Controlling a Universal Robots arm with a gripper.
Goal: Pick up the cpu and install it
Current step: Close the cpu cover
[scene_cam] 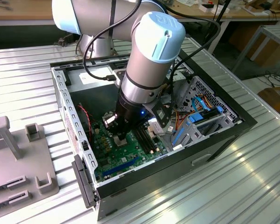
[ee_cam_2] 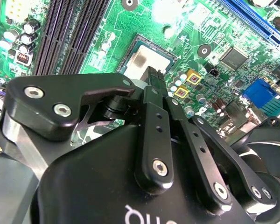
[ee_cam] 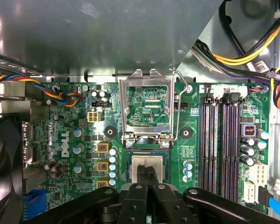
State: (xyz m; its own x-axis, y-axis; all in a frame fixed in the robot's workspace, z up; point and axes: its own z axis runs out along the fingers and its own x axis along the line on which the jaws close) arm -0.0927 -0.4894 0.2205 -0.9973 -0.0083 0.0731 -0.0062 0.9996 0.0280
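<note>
First wrist view: parked over cpu (ee_cam: 149,160) with gripper (ee_cam: 147,169) fingers (ee_cam: 142,176) clenched together, cpu seated in open socket (ee_cam: 128,168) inside case (scene_cam: 60,95).

Dull silvery-grey metal atop the cpu (ee_cam: 149,163). Satin black finish with bright steel screw heads on the end effector (ee_cam: 147,176). Glossy green lacquer over the board (ee_cam: 84,135). Bare shiny metal for the load frame (ee_cam: 147,136). Ribbed, reflective metal as the table (scene_cam: 252,177). Smooth pale-blue plastic capping the arm (scene_cam: 151,51).
</note>
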